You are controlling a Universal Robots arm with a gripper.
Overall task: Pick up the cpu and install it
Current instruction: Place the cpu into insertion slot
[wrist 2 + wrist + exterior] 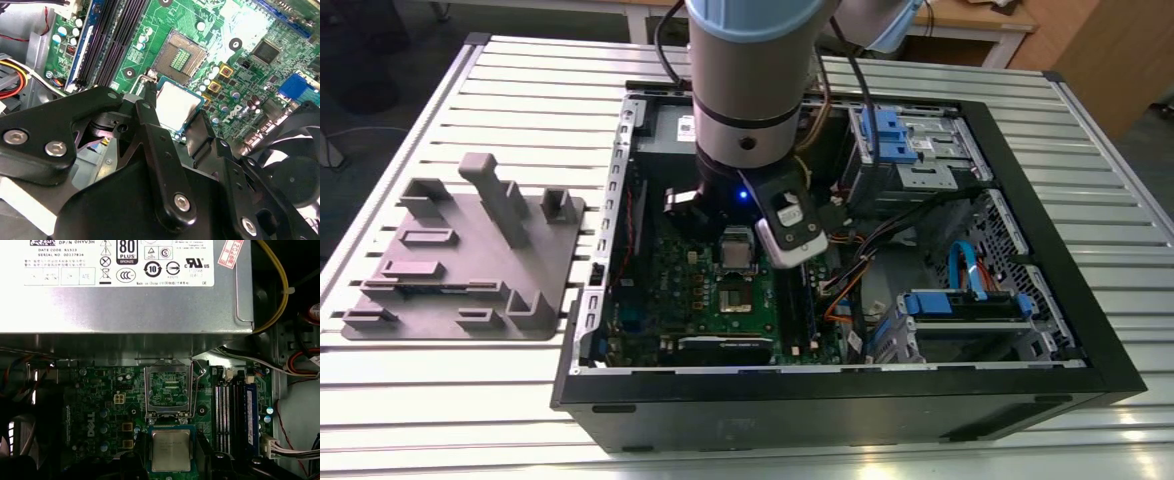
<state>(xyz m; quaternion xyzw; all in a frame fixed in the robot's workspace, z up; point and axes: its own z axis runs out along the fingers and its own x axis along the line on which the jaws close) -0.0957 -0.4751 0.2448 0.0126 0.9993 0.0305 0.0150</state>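
One arm [747, 80] is down inside the open computer case [854, 415], which lies on its side on the slatted metal bench [440, 420]. Look at both wrist views: the cpu [171, 450] [176, 102], silver-grey on top with a green rim, sits squarely between the jaws. There's black metal against two opposite edges, so the jaws are clenched on the chip and grasping it. The chip is level over the green motherboard [100, 405], metal face up.

Just beside it is the socket [167, 390] [181, 56], framed in metal with its centre uncovered. In the first wrist view the socket lies between the cpu and the big silver power supply [125, 305]. The chip lines up with it but isn't over it. The dark memory slots [227, 410] run alongside the socket.

Out on the bench, at the exterior view's left and well apart from the case, stands a grey plastic fixture [460, 255] with upright posts.
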